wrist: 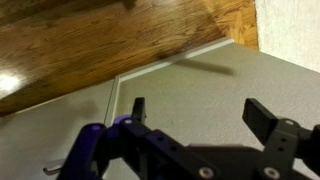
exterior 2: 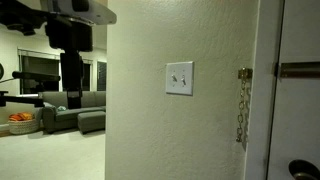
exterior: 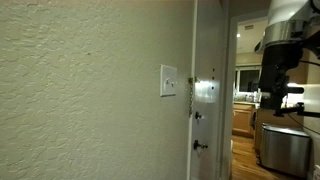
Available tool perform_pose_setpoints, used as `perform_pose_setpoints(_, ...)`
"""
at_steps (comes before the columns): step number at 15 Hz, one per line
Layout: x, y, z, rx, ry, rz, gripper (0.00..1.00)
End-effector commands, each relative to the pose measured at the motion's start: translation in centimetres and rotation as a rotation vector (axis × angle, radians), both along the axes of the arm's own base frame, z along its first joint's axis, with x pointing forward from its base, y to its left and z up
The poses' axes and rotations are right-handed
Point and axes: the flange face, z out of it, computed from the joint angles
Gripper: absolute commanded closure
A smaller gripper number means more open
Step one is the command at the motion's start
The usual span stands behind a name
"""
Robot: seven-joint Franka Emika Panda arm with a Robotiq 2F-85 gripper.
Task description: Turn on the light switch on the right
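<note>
A white switch plate (exterior: 169, 81) with two small toggles sits on the textured beige wall; it also shows in an exterior view (exterior 2: 179, 78). Which toggle is up or down is too small to tell. The arm (exterior: 278, 50) hangs near the wall on this side of the doorway, and appears at the upper left in an exterior view (exterior 2: 70, 35). In the wrist view my gripper (wrist: 200, 112) is open and empty, its two black fingers wide apart in front of the wall. The switch is out of the wrist view.
A white door (exterior: 208, 90) with a chain (exterior 2: 242, 105) and a dark handle (exterior: 201, 145) stands next to the switch. A grey sofa (exterior 2: 75, 112) is in the room behind. A metal bin (exterior: 283, 148) stands beyond the doorway. Wood flooring (wrist: 100, 40) meets the wall.
</note>
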Motion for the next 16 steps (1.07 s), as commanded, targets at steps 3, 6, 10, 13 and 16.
perform_pose_setpoints(3,0.0,0.0,0.1,0.000,0.000,0.000,0.00)
perform_pose_setpoints(6,0.0,0.0,0.1,0.000,-0.001,0.000,0.00)
perform_pose_setpoints(10,0.3,0.0,0.0,-0.003,-0.004,0.002,0.00)
perform_pose_setpoints(13,1.6,0.1,-0.5,-0.017,-0.007,0.016,0.00)
perform_pose_setpoints(16,4.1,0.5,-1.2,-0.039,-0.024,0.042,0.00)
